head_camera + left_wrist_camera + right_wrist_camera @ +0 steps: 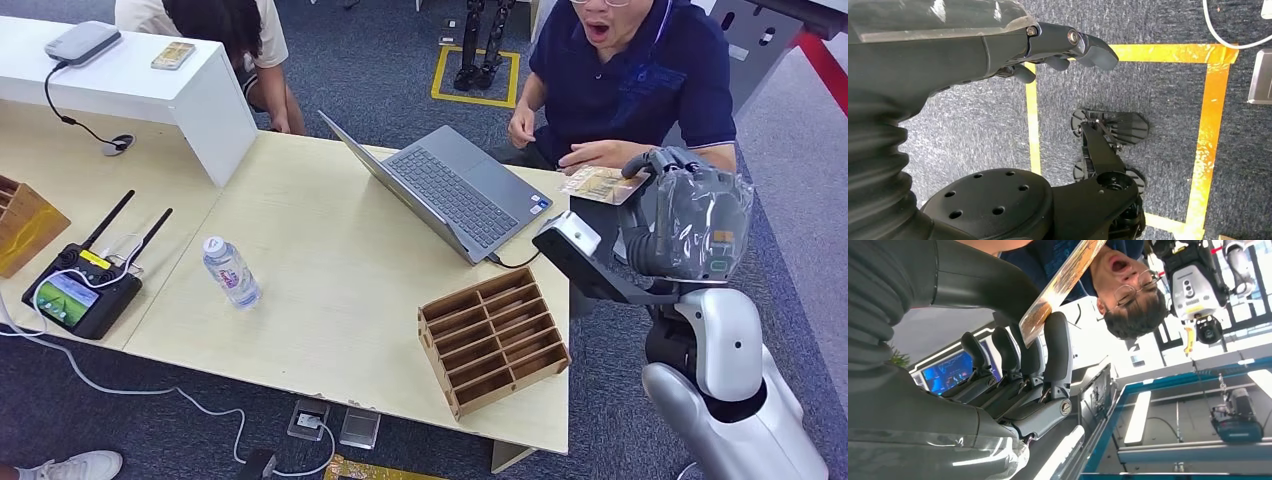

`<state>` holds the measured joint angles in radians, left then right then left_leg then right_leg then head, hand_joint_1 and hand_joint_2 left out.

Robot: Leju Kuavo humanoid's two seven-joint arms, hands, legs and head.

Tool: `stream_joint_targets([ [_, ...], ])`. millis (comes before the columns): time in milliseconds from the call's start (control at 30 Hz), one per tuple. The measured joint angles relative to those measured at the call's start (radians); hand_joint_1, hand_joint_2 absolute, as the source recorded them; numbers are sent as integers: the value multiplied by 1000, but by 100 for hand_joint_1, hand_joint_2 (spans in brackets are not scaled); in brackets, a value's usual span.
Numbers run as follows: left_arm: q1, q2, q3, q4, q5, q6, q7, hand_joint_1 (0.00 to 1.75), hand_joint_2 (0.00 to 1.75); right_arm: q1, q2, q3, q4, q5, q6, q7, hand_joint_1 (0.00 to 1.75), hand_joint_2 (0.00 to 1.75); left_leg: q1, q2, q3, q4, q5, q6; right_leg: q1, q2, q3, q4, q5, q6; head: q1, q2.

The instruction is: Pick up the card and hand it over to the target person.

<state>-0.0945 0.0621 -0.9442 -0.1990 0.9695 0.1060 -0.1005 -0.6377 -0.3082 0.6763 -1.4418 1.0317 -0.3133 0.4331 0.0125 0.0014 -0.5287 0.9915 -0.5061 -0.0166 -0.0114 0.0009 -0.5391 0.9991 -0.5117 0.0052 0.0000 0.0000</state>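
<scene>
On my head feed the right hand (672,205) sits raised at the right of the frame, just past the table's far right corner. It pinches the card (603,184) and holds it out toward the person in the dark blue shirt (640,75) at upper right. That person's hand (600,154) rests right at the card's far edge, and I cannot tell whether it touches. On my right wrist feed the card (1060,284) is clamped edge-on between the thick thumb and the dark fingers (1058,347).

My left hand (1063,47) hangs low over grey carpet marked with yellow tape (1210,125). Its fingers are nearly straight and hold nothing.

The light wooden table (330,270) fills the middle of the head frame. An open laptop (445,190) stands at centre, just left of the card and between it and the rest of the table. A wooden slotted rack (492,340) lies at lower centre, near the table's front edge. A water bottle (231,272) stands upright left of centre. A black controller with two antennas (85,285) lies at lower left. A white shelf (130,85) at upper left carries a grey box (82,42). A second person (235,45) bends behind it.
</scene>
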Motion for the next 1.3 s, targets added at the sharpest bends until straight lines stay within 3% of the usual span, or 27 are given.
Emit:
stream_joint_targets([
  [267, -1, 3, -14, 0, 3, -2, 5, 0, 175, -8, 8, -26, 89, -8, -58, -5, 140, 175, 0, -1, 0, 0, 0, 0, 0, -1, 0, 0, -1, 0, 0, 0],
  [700, -3, 6, -37, -2, -7, -13, 2, 0, 175, 1, 5, -38, 82, -17, -56, 0, 140, 175, 0, -2, -2, 0, 0, 0, 0, -2, -1, 1, -1, 0, 0, 0],
  [833, -3, 6, -40, -4, -8, -12, 0, 0, 0, 15, -3, -45, 63, -21, -55, 6, 0, 175, 0, -2, -2, 0, 0, 0, 0, -2, -2, 0, -1, 0, 0, 0],
  [1300, -3, 5, -33, -1, 5, -9, -2, 0, 0, 67, -16, -63, 20, -26, -72, 16, 0, 175, 0, -3, -2, 1, 0, 0, 0, -3, -2, 1, -1, 0, 0, 0],
])
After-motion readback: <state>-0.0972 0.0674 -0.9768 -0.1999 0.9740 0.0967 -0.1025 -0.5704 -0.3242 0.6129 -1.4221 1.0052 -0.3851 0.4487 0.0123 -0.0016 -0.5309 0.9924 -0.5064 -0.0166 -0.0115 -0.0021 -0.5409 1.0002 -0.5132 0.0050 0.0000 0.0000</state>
